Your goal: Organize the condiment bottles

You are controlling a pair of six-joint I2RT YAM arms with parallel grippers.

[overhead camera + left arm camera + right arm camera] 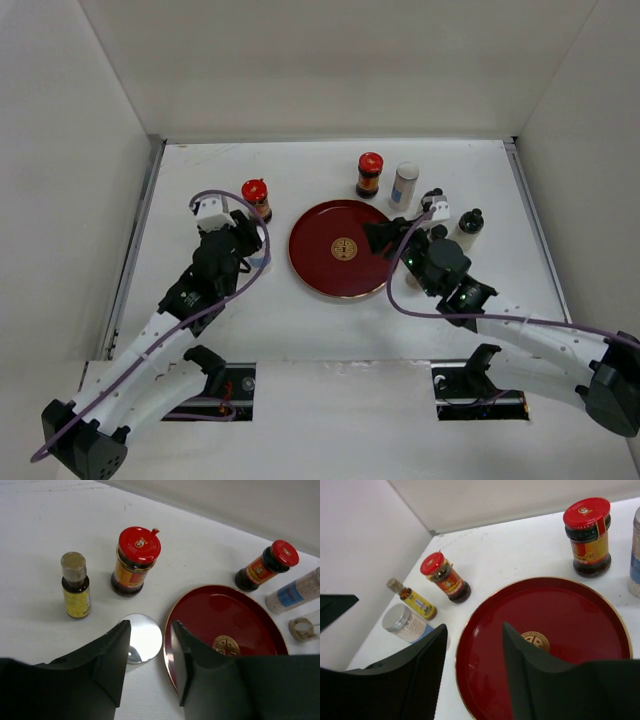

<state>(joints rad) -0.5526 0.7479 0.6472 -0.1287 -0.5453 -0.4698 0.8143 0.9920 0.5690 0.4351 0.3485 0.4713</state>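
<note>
White walls (300,60) on three sides, white table (300,320). Dark red round plate (345,248) sits mid-table, with a gold emblem at its centre.

One red-lidded jar (134,560) stands upright just off the plate's far-left rim, with dark brown paste inside and an orange label. A small yellow-labelled bottle (75,585) with a dull cap and dark liquid stands beside that jar, apart from it. A silver-capped shaker (407,624) holding whitish grains stands left of the plate, nearer than the jar.

The second red-lidded jar (369,172), with the same dark contents, is past the plate's far rim. A white cylinder (404,185) with a silver cap and blue label stands just right of it, and it looks grainy inside. A black-capped bottle (469,227) stands well right of the plate; I cannot tell what it contains.

Left gripper (150,630) has its fingers spread and grasps nothing. The shaker's silver cap shows in the gap below them. Neither finger touches it.

Right gripper (474,630) is about half open and holds nothing. It hangs over the right side of the plate.
</note>
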